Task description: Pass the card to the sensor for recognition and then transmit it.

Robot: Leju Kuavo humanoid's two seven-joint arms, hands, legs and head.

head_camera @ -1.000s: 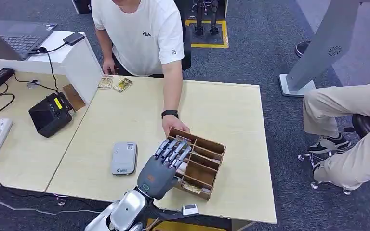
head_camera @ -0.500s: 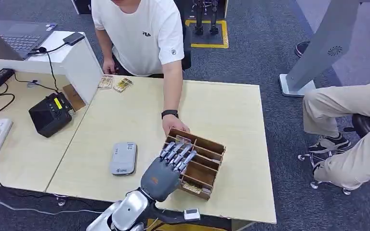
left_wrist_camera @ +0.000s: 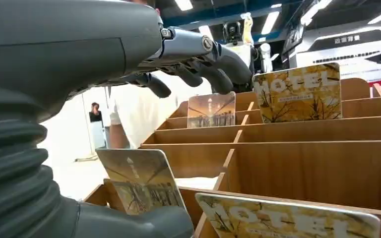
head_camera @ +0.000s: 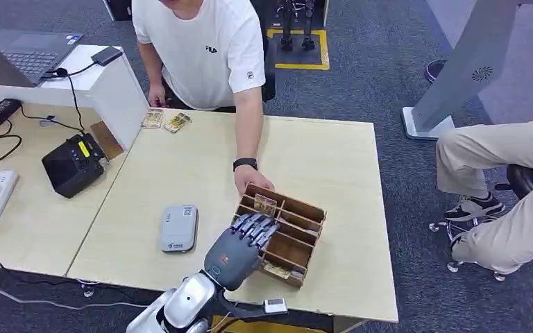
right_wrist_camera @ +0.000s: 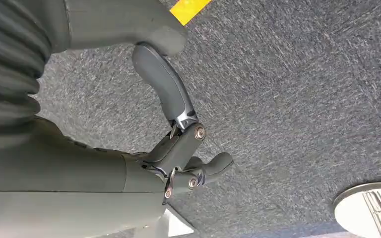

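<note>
Presently our left hand (head_camera: 239,248) hovers over the near rows of the wooden card rack (head_camera: 304,244), fingers (left_wrist_camera: 206,58) curled downward and apart, holding nothing. We judge it is poised to pinch a card, since the cards stand upright in slots with their top edges exposed for just such a grip. The nearest card (left_wrist_camera: 141,181) leans in the front compartment just beside our thumb, not yet touched. A person's hand (head_camera: 250,179) rests on the rack's far corner, probably to steady it. The grey sensor (head_camera: 178,227) lies flat on the table (head_camera: 180,166), left of the rack, within easy reach. Our right hand (right_wrist_camera: 178,148) hangs above carpet, fingers loosely apart, empty.
</note>
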